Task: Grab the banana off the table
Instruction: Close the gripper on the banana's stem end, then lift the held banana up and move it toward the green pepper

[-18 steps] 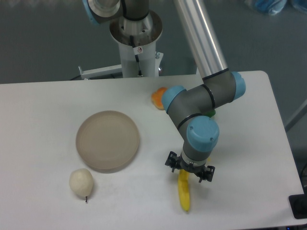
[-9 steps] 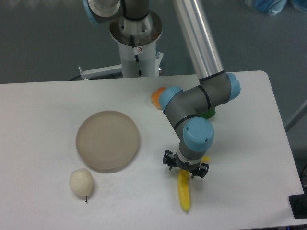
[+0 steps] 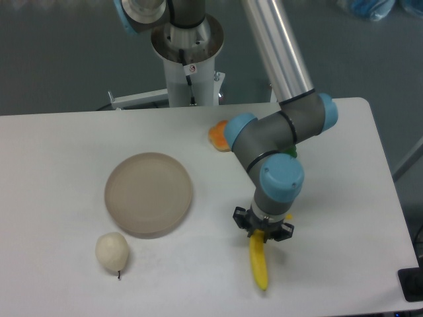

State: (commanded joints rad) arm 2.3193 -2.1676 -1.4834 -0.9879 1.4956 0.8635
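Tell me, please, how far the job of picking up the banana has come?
Done: the hand is down over the upper end of the banana. In hand: it seems to be closing on the fruit, though its own body hides the grip. Left: the lift; the banana seems to be just coming off the table.

This is looking like a robotics lab. An industrial arm [image 3: 277, 125] with grey and blue joints is standing on a white pedestal [image 3: 190, 66] behind a plain white table [image 3: 59, 198]. A grey floor is showing around it, and maybe a blue cloth [image 3: 370, 8] is lying at the top right corner.
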